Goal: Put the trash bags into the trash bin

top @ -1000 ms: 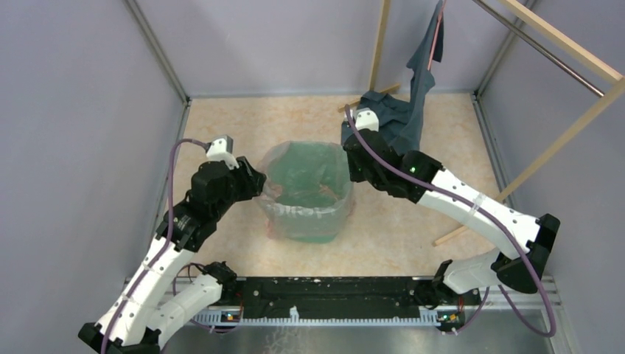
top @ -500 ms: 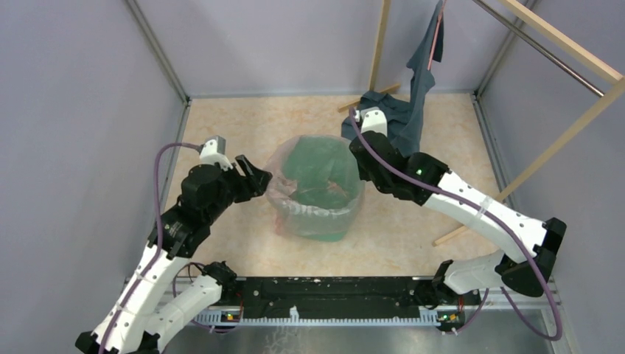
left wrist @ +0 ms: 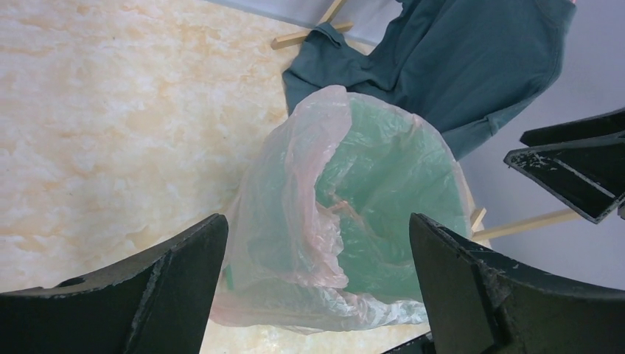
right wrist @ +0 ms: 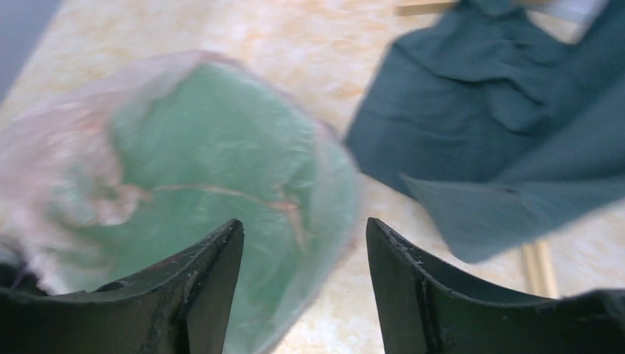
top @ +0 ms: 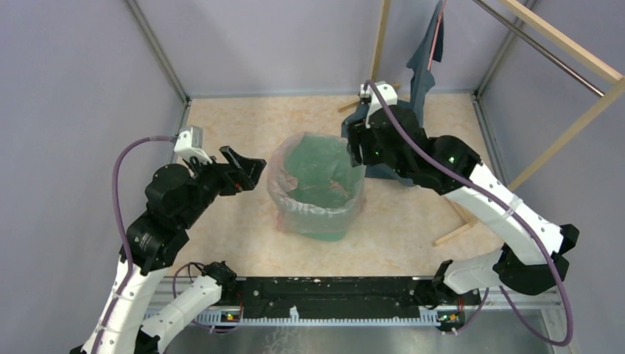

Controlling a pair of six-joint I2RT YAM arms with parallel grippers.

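The mint-green trash bin point(top: 313, 166) stands upright mid-floor. The pale-pink trash bag point(top: 284, 188) lines it, its film folded over the rim and hanging down the outside walls. My left gripper point(top: 247, 168) hovers just left of the bin, open and holding nothing. In the left wrist view the bag point(left wrist: 295, 192) and the bin's inside point(left wrist: 390, 214) lie ahead of the wide-open left gripper point(left wrist: 317, 221). My right gripper point(top: 354, 151) is above the bin's far right rim, open and empty. In its wrist view the right gripper point(right wrist: 304, 221) straddles that rim of the bin point(right wrist: 221, 147).
A dark blue-grey garment point(top: 413, 96) lies behind the bin on the right and hangs from a wooden frame point(top: 560, 44). A wooden stick point(top: 453, 232) rests on the floor to the right. Grey walls close in the floor on three sides.
Both grippers let go of the bag's rim and opened. The left arm rose; the right arm rose and pulled toward the back. The bin shifted slightly right.
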